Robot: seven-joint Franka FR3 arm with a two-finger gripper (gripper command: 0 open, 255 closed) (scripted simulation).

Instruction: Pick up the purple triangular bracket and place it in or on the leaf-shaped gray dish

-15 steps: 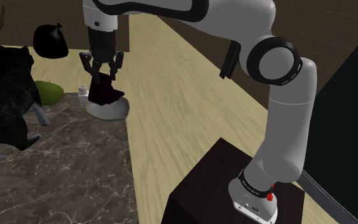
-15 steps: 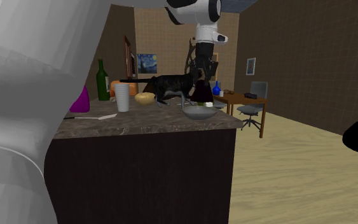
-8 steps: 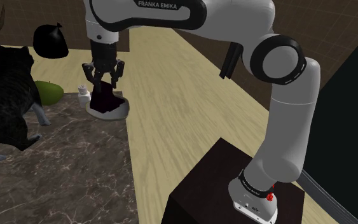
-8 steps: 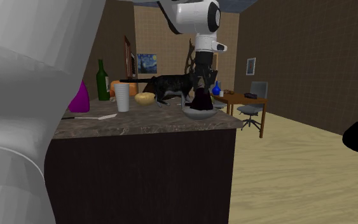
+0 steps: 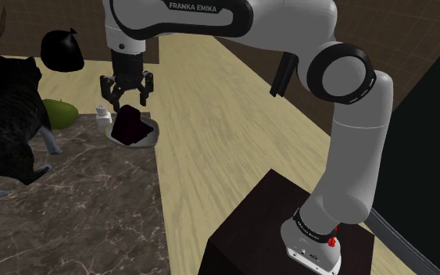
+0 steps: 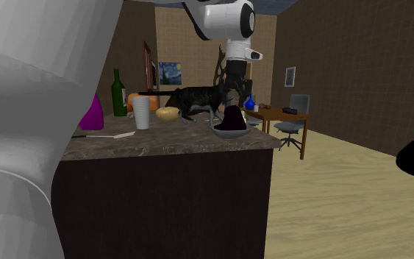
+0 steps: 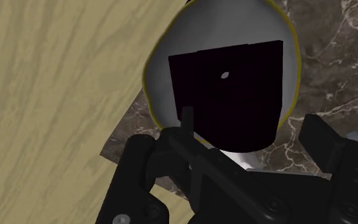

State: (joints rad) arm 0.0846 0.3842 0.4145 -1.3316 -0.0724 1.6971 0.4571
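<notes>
On one dish [image 7: 217,24], one bracket [image 7: 231,92]

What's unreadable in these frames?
- How the bracket sits on the dish: wrist view, its own body covers the contact.
- Dish outline: wrist view, hand covers one end.
- White item beside dish: shoulder view, too small to identify.

Shoulder cam: high, beside and behind the stand [image 5: 265,226], looking down over the bench [image 5: 93,211] corner. Second exterior cam: about bench-top height, farther off, facing the bench's side. Wrist cam: close, looking straight down. All three share the dish [image 5: 154,133].
</notes>
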